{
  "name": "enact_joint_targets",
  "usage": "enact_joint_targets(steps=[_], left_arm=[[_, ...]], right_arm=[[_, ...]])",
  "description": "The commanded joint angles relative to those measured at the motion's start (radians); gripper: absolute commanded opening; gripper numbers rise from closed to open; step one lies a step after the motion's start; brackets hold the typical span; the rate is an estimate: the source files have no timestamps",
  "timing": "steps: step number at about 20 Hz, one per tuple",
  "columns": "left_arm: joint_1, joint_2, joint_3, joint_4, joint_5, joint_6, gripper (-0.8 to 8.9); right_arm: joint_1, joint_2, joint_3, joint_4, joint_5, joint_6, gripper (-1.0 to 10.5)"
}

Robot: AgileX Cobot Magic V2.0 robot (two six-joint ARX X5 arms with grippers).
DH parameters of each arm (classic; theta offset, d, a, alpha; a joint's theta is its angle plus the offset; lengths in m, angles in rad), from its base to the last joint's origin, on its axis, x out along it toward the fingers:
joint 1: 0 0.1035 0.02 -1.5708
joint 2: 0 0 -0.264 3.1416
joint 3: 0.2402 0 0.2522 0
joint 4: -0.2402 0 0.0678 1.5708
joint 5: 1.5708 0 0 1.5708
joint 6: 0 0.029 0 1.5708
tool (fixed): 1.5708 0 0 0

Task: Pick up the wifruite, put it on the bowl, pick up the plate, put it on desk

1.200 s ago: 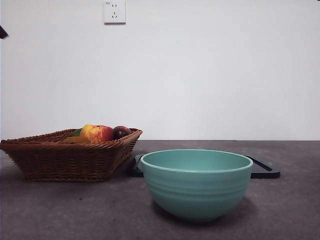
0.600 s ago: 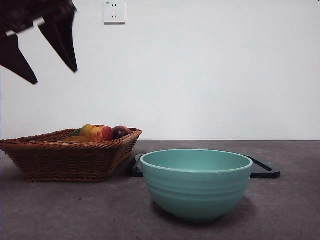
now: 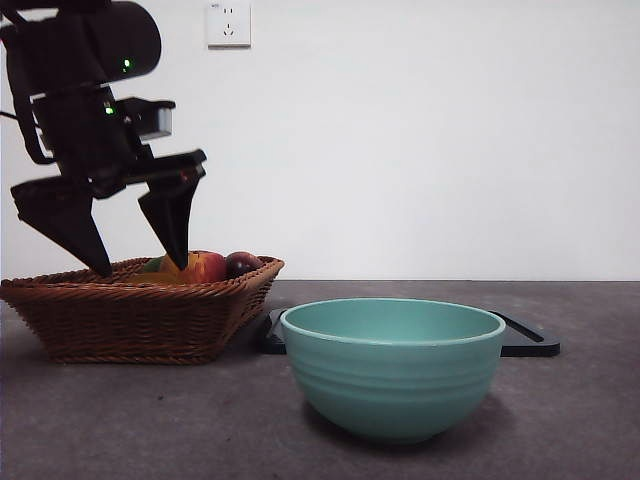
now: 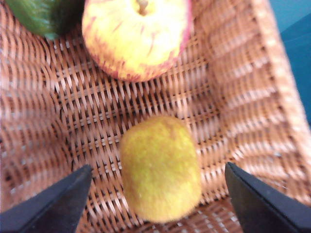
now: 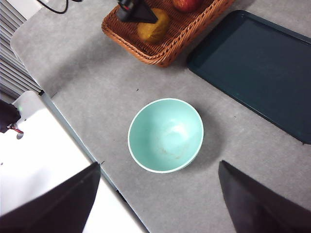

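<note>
The wifruite [image 4: 160, 167] is a dull brown-orange oval lying on the floor of the brown wicker basket [image 4: 243, 97]; it also shows in the right wrist view [image 5: 153, 26]. My left gripper [image 3: 140, 268] is open, its tips down at the basket's rim, one jaw on each side of the wifruite without touching it. The teal-green bowl [image 3: 393, 375] stands empty on the grey desk [image 3: 580, 420], to the right of the basket [image 3: 130, 310]. My right gripper [image 5: 159, 164] is open and empty, high above the bowl [image 5: 165, 135]. No plate shows, unless it is the flat black tray behind the bowl.
A red-yellow apple [image 3: 200, 267], a dark plum [image 3: 243, 263] and a green fruit [image 4: 43, 17] also lie in the basket. A flat black tray [image 3: 525, 340] lies behind the bowl. The desk's edge [image 5: 77, 131] runs near the bowl.
My left arm has come down from the top left corner to the basket, its jaws open all the way. The bowl, basket and tray have not moved.
</note>
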Motion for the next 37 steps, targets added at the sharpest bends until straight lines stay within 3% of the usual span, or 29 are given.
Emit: enact_joint_targets(steps=[1, 5, 8, 10, 12, 19, 24, 27, 29, 33, 37], left_arm=[[-0.008, 0.047, 0.023, 0.021, -0.006, 0.006, 4.36], [-0.016, 0.091, 0.023, 0.049, -0.006, 0.006, 4.29], [-0.018, 0.091, 0.023, 0.058, -0.006, 0.005, 3.33], [-0.018, 0.091, 0.023, 0.056, -0.006, 0.005, 3.30], [-0.018, 0.091, 0.023, 0.050, -0.006, 0.005, 2.21], [-0.019, 0.078, 0.024, 0.029, 0.003, 0.003, 1.74], [-0.054, -0.116, 0.024, -0.007, 0.036, 0.004, 1.75], [-0.144, -0.264, 0.024, -0.066, 0.160, 0.005, 1.75], [-0.253, -0.312, 0.024, -0.071, 0.165, 0.004, 1.75], [-0.444, -0.266, 0.024, -0.060, 0.164, 0.006, 1.75], [-0.525, -0.171, 0.024, -0.013, 0.163, 0.008, 1.75]], right_arm=[[0.005, 0.009, 0.019, 0.010, -0.001, 0.008, 3.9], [0.005, 0.008, 0.019, 0.010, -0.001, 0.008, 3.9], [0.005, 0.008, 0.019, 0.010, -0.001, 0.008, 3.9], [0.005, 0.008, 0.019, 0.010, -0.001, 0.008, 3.9], [0.005, 0.008, 0.019, 0.010, -0.001, 0.008, 3.9], [0.005, 0.008, 0.019, 0.010, -0.001, 0.008, 3.9], [0.005, 0.008, 0.019, 0.010, -0.001, 0.008, 3.9], [0.005, 0.008, 0.019, 0.010, -0.001, 0.008, 3.9], [0.005, 0.008, 0.019, 0.010, 0.000, 0.008, 3.9], [0.005, 0.008, 0.019, 0.010, 0.000, 0.008, 3.9], [0.005, 0.008, 0.019, 0.009, -0.001, 0.008, 3.9]])
